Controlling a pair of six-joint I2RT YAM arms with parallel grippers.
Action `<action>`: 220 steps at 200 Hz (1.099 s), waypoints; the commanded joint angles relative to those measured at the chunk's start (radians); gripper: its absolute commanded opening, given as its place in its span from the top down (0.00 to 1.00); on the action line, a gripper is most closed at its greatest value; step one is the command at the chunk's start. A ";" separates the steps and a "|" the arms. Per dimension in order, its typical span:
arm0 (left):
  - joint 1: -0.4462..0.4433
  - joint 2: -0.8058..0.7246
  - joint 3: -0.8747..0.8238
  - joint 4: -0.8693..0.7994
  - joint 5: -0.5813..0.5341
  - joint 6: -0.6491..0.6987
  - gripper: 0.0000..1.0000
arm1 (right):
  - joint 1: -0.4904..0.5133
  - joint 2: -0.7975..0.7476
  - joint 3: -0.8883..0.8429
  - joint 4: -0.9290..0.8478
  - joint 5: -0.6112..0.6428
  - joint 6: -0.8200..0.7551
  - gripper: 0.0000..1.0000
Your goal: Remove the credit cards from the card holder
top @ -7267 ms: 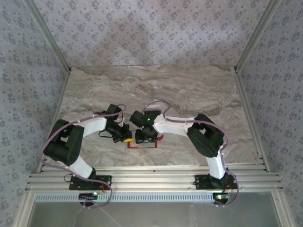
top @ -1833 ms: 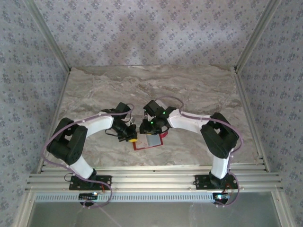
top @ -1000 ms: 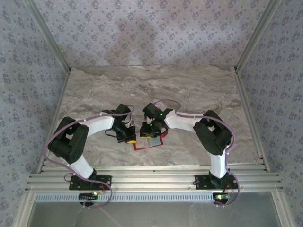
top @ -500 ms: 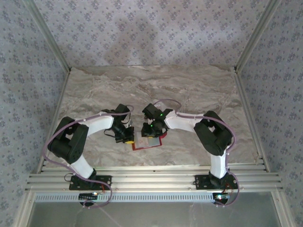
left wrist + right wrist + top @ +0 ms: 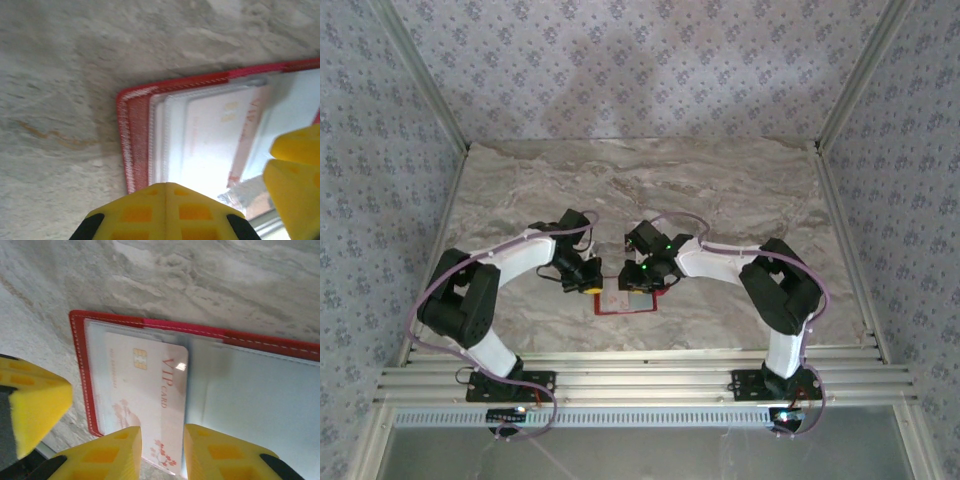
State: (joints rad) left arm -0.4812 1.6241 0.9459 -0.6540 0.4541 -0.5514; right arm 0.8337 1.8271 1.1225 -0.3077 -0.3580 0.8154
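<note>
The red card holder (image 5: pixel 80 370) lies open on the marble table, seen small in the top view (image 5: pixel 625 304). A whitish VIP credit card (image 5: pixel 150 385) with a gold chip sits in its left clear sleeve, its near end sticking out past the holder's edge. My right gripper (image 5: pixel 162 452) hovers over that near end with jaws partly apart. The left finger covers the card's corner and the right finger sits at its right edge. My left gripper (image 5: pixel 167 192) is shut, its tip just above the holder's (image 5: pixel 137 145) left edge.
The holder lies near the table's front middle, close to the aluminium rails (image 5: pixel 640 375). Bare marble table (image 5: pixel 720 190) stretches behind both arms to the patterned back wall. Side frame posts (image 5: pixel 840 220) bound the table.
The right gripper has shifted slightly toward the back over the holder. The holder has turned slightly and shifted a little left. The right jaws have closed partway; the left jaws stay shut.
</note>
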 commanded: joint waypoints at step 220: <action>-0.028 0.118 -0.047 -0.018 -0.065 0.036 1.00 | -0.031 0.029 -0.157 0.324 -0.142 0.087 0.80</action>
State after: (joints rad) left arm -0.4995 1.6928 0.9199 -0.6285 0.4793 -0.5312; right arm 0.8009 1.8690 1.0046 -0.0521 -0.4713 0.8680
